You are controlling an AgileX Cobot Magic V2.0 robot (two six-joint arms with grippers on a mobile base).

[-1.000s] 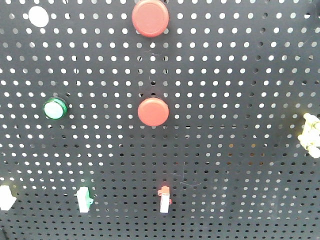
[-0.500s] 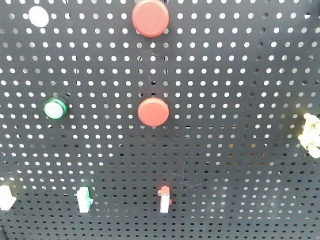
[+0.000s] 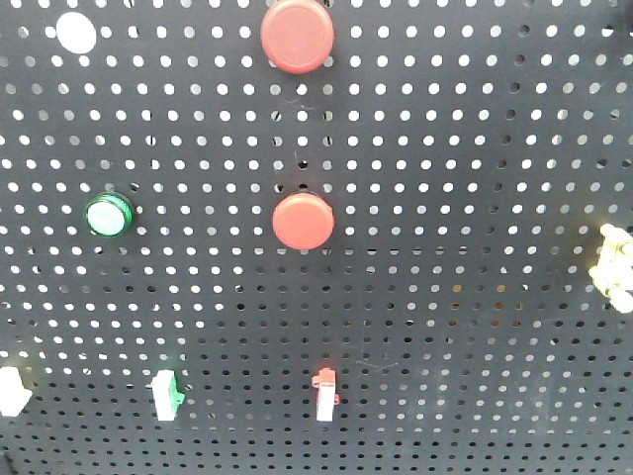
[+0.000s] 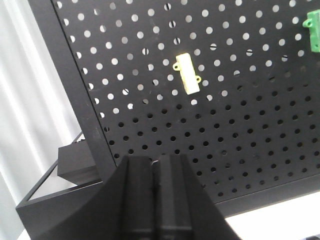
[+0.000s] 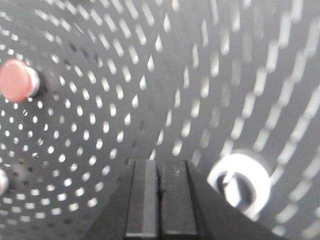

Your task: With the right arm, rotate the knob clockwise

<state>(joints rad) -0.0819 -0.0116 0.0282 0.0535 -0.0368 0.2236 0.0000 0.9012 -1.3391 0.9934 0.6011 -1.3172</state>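
I take the knob to be the blurred white-ringed round dial with a dark centre (image 5: 240, 182), low right in the right wrist view. It sits on the black perforated metal panel (image 5: 200, 75), just beside my right gripper (image 5: 159, 167), whose jaws are pressed together on nothing. The left gripper (image 4: 152, 162) is likewise closed and empty. If I advance like this, the closed jaws would butt the dial instead of straddling it.

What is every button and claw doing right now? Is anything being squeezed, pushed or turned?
Right gripper: shut, holding nothing, beside the knob.
Left gripper: shut, holding nothing, not touching the board.
White ring knob: untouched; too blurred to read its turn.
Upper red button: nothing pressing it.
Middle red button: nothing pressing it.
Green button: nothing pressing it; lit or not, cannot tell.
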